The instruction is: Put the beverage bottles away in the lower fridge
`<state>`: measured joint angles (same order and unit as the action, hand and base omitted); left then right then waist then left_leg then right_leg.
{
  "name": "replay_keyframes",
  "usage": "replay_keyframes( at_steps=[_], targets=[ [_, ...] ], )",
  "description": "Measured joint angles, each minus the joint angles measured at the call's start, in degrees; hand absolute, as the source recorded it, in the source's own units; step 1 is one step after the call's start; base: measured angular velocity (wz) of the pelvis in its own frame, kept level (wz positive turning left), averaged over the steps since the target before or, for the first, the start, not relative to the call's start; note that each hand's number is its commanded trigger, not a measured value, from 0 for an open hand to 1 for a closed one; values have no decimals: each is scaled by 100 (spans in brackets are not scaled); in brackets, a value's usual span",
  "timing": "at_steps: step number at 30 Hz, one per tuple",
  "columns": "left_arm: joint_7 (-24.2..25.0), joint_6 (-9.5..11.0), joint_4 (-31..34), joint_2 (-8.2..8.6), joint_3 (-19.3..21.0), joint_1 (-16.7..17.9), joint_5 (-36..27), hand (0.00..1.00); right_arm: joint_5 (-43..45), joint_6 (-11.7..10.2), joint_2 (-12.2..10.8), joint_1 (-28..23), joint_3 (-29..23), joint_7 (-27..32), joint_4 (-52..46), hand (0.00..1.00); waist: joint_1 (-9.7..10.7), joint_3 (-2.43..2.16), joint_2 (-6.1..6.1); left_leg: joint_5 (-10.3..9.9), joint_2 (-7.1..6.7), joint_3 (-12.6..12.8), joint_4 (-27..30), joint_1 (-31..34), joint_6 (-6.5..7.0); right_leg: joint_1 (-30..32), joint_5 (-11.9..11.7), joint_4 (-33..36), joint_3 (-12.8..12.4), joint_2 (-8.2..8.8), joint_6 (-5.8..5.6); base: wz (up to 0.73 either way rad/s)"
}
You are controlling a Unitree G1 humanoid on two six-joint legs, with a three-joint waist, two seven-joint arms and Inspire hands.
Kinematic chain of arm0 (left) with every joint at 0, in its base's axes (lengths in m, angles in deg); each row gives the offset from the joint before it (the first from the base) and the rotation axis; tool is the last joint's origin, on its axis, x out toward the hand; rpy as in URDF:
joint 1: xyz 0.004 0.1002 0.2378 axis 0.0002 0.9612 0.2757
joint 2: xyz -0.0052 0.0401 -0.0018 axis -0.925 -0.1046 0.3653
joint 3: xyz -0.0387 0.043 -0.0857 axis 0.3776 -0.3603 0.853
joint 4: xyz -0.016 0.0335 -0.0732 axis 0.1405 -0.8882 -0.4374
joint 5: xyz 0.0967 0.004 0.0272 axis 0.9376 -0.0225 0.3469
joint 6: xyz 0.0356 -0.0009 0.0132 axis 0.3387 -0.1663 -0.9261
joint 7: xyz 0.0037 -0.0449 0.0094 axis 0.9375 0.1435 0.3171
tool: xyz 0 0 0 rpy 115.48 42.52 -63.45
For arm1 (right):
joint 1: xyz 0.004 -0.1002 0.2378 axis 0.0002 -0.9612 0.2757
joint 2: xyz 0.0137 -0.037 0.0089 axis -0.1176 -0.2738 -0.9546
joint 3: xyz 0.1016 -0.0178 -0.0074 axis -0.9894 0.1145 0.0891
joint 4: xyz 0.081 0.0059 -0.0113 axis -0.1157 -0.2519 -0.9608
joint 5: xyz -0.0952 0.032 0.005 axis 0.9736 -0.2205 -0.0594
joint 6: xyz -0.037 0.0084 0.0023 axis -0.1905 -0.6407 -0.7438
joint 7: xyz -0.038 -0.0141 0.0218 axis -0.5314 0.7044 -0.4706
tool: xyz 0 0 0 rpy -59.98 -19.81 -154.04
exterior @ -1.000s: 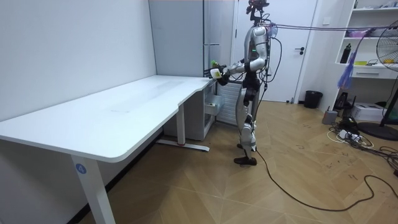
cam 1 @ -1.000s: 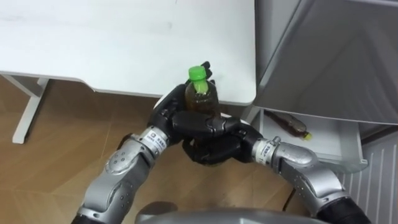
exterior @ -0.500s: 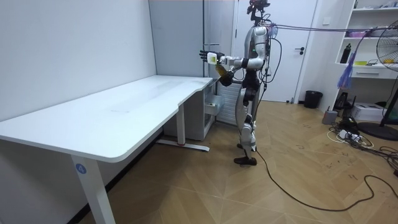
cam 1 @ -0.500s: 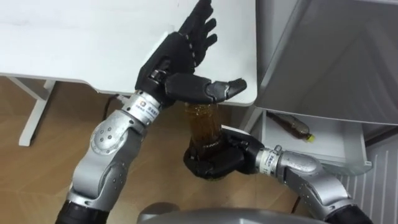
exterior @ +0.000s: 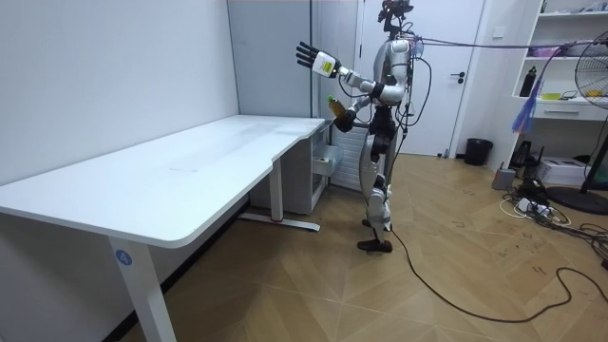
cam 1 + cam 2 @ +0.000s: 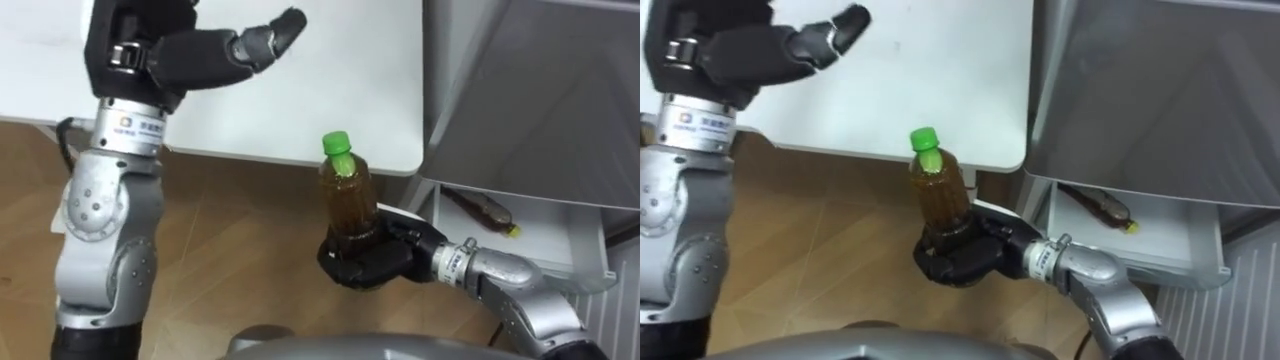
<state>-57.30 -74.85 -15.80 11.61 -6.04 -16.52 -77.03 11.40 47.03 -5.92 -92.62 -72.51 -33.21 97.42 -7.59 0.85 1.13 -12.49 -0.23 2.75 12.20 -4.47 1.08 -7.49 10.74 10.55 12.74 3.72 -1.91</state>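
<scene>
Two drink bottles are counted, with one table, one fridge and one open drawer. The first bottle (image 6: 348, 195), filled with brown liquid and closed by a green cap, is held cap up. Its long axis is tilted and the cap leans forward, just before the near edge of the white table (image 6: 330, 100). Its lower part is gripped by the right hand (image 6: 362, 265), whose fingers are curled round the base.

The second bottle (image 6: 480, 208) is laid on its side in the open drawer (image 6: 560, 240) at the bottom of the grey fridge (image 6: 530, 90), to the right of the held one and apart from it. Its long axis runs from far left to near right, and its yellow cap is turned towards the near right.

The left hand (image 6: 160, 55) is raised above the table on the left. Its fingers are spread and straight, its thumb is stretched out, and nothing is held in it.

In the room view the robot is seen standing at the table's far end, beside the fridge. The left hand is lifted high there, and the first bottle is carried at about waist height.
</scene>
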Motion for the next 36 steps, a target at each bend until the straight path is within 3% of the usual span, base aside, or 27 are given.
replay_keyframes(
  at_steps=[6, 8, 11, 13, 17, 19, 21, 24, 30, 36],
  targets=[
    [-940, 82, -80, 14, 836, 33, 443, 0, 73, 0, 17, -162, -300, 12, 0, 100, -317, 1, -50, 26, 9, 19, -81, -133, -14, -65, 0, -7, 39, -1, 0, -4],
    [-1411, 257, -402, 10, 1081, 76, 425, 0, 77, 5, 12, -363, -325, 70, -4, 100, -399, -17, -96, 26, 9, 14, -149, -220, -14, -112, 1, -19, 84, -1, -2, 0],
    [-1935, 276, -1120, 15, 1247, 100, 10, 0, 164, 78, -23, -418, -315, 204, -20, 100, -574, -44, -141, 26, 9, 16, -163, -260, -14, -170, 1, -79, 99, 0, -1, 0],
    [-2175, 275, -1659, 17, 1243, 172, -226, 0, 164, 77, -24, -415, -311, 252, -80, 100, -681, -35, -127, 26, 30, 35, -177, -298, -14, -184, 1, -85, 95, -1, -1, -5],
    [-2506, 272, -2855, 15, 1145, 431, -596, 0, 154, 78, -53, -394, -146, 303, -90, 100, -720, -59, -174, 27, 40, 33, -232, -338, -16, -177, 1, -84, 145, -7, -1, -2],
    [-2793, 195, -3620, 3, 866, 731, -927, 0, 130, 129, -59, -389, 66, 391, -90, 100, -699, -53, -208, 27, 40, 36, -261, -373, -18, -183, 1, -84, 140, -16, -1, -4],
    [-2920, 73, -4091, 11, 663, 792, -1039, 0, 131, 220, -126, -354, 153, 501, -86, 100, -703, -44, -278, 27, 40, 32, -265, -329, -20, -160, 1, -85, 143, -22, -1, 0],
    [-2964, -43, -4615, 11, 546, 796, -1308, 0, 129, 298, -144, -216, 334, 577, -86, 100, -703, -16, -349, 28, 32, 31, -263, -300, -21, -162, -1, -91, 150, -28, 1, 0],
    [-2708, -111, -5673, -26, 370, 785, -1482, 0, 77, 447, -119, -163, 345, 577, -84, 100, -705, -19, -353, 27, 35, 39, -283, -287, -20, -140, -1, -94, 162, -21, 1, -1],
    [-2129, -524, -7048, -21, -22, 792, -1602, 0, 43, 614, -114, -96, 331, 569, -20, 100, -666, -14, -316, 24, 39, 129, -300, -289, -25, -117, 0, -95, 133, -34, 1, -6]
  ],
)
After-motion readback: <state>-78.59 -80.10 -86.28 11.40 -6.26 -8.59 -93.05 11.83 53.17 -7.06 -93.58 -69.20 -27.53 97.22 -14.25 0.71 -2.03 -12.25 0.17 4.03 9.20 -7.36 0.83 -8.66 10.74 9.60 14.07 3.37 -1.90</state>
